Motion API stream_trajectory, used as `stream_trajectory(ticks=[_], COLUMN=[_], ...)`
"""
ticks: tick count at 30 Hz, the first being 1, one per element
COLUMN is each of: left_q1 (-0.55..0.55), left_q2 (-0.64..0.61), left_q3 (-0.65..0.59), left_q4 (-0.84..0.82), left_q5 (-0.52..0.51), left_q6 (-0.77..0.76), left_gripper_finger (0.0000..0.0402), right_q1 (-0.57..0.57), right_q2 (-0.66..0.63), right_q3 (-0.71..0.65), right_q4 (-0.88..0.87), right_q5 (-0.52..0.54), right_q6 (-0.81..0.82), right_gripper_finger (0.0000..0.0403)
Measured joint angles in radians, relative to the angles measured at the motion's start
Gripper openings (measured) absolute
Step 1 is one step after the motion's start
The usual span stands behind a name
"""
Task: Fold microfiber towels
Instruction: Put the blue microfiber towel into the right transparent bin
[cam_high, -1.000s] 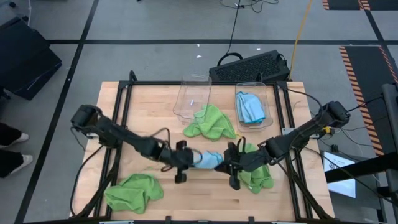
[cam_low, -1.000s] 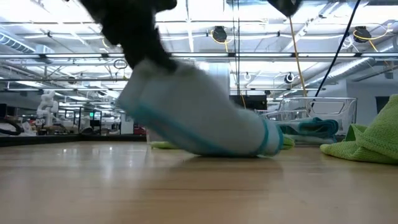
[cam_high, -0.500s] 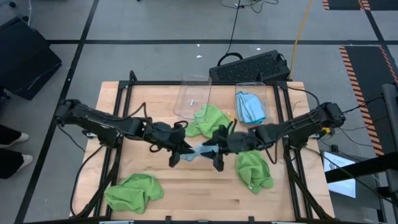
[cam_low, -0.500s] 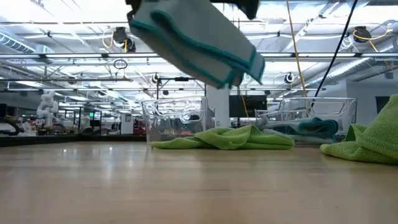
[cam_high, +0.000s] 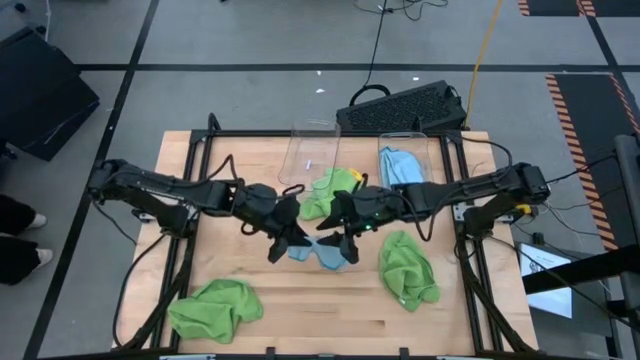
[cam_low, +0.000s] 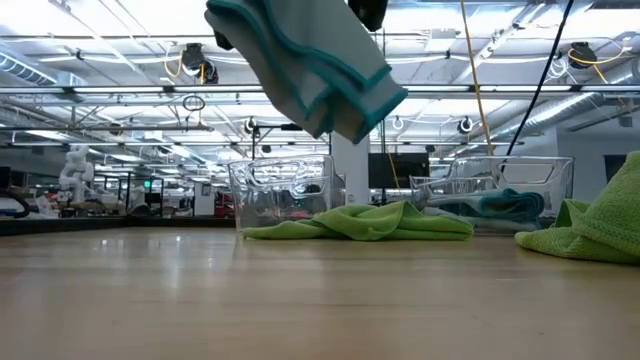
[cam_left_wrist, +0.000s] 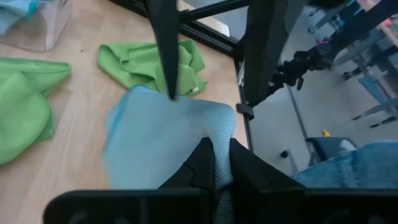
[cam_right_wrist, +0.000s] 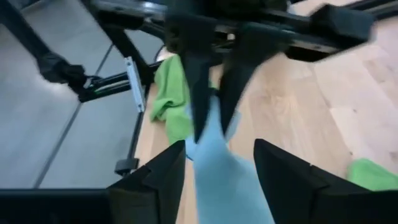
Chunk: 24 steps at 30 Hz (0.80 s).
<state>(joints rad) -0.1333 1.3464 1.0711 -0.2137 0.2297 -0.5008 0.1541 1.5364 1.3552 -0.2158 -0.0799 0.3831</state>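
Towels mostly waiting: 1 light blue towel (cam_high: 318, 250) is hanging mid-bench, pinched in the left gripper (cam_high: 285, 243), right gripper (cam_high: 338, 243) closing beside it, 3 green towels (cam_high: 217, 308) lying crumpled, another blue sitting binned.

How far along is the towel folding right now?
Done, it seems: a light blue towel lies in the right clear bin. In hand: the left gripper pinches a blue towel held above the table, while the right gripper stands open beside it. Left: three green towels lie crumpled on the table.
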Motion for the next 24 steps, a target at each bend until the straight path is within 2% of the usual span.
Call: stream_trajectory(ticks=[5,11,15,24], left_q1=[0.043,0.088,0.105,0.128], left_q2=[0.0,0.0,0.0,0.0], left_q3=[0.0,0.0,0.0,0.0], left_q4=[0.032,0.052,0.054,0.066], left_q5=[0.044,0.086,0.087,0.113], left_q6=[-0.027,-0.061,-0.062,-0.046], left_gripper_finger=[0.0025,0.0026,0.0026,0.0026], right_q1=[-0.033,-0.075,-0.1,-0.109], right_q2=[0.0,-0.001,0.0,0.041], right_q3=[0.0,0.0,0.0,-0.001], right_q4=[-0.001,-0.005,-0.004,-0.014], right_q5=[-0.049,-0.059,-0.13,-0.19], right_q6=[-0.069,-0.165,-0.216,-0.271], right_gripper_finger=[0.0163,0.0161,0.0155,0.0088])
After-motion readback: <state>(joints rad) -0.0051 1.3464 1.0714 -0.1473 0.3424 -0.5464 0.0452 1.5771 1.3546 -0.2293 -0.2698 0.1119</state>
